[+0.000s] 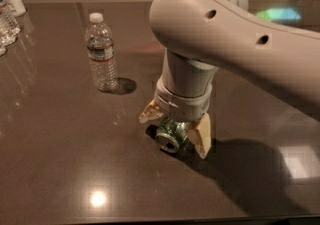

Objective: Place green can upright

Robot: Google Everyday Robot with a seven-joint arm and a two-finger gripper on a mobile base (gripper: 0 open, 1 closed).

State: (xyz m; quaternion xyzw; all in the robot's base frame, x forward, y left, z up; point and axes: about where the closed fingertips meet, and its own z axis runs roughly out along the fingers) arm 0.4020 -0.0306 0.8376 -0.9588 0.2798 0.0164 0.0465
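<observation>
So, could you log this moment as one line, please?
green can: on its side on table, not upright | gripper: low over can | water bottle: standing apart

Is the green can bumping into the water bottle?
Apart. The camera view shows bare table between the water bottle and the green can, which lies on its side under the tool.
</observation>
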